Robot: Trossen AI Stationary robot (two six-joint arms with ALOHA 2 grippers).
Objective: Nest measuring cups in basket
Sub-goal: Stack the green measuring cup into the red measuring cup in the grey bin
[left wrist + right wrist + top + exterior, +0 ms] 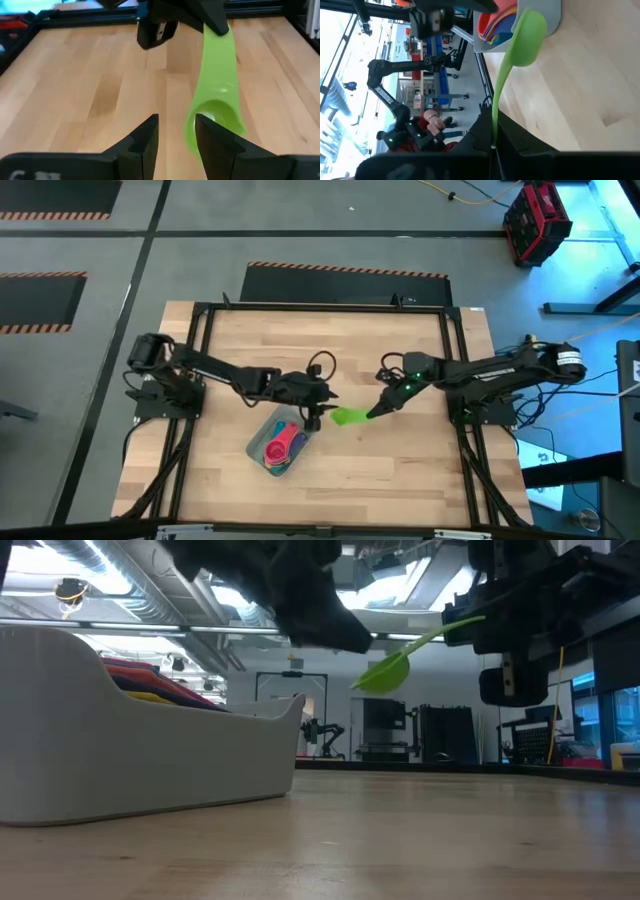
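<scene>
A green measuring cup (348, 417) hangs above the table's middle, just right of the basket (255, 448). My right gripper (492, 146) is shut on its handle. The pale basket (150, 760) rests on its flat bottom on the wood and holds red, blue and other measuring cups (282, 446). My left gripper (176, 135) stands open over the basket's far right corner, pointing at the green cup's bowl (215, 112), which lies just beyond its fingertips. Whether a finger touches the bowl, I cannot tell. My right gripper pinches the free end of the green cup's handle (494, 131) between its two fingers. The fingers come from the table's right, slanting a little down, and lie along the handle. The cup is lifted clear of the table, tilted, its bowl (383, 672) lower than the handle.
A black frame rail (320, 308) runs around the table. Bare wood (400, 470) lies to the right and near side of the basket. Beyond the table, a person in red (427, 125) shows in the right wrist view.
</scene>
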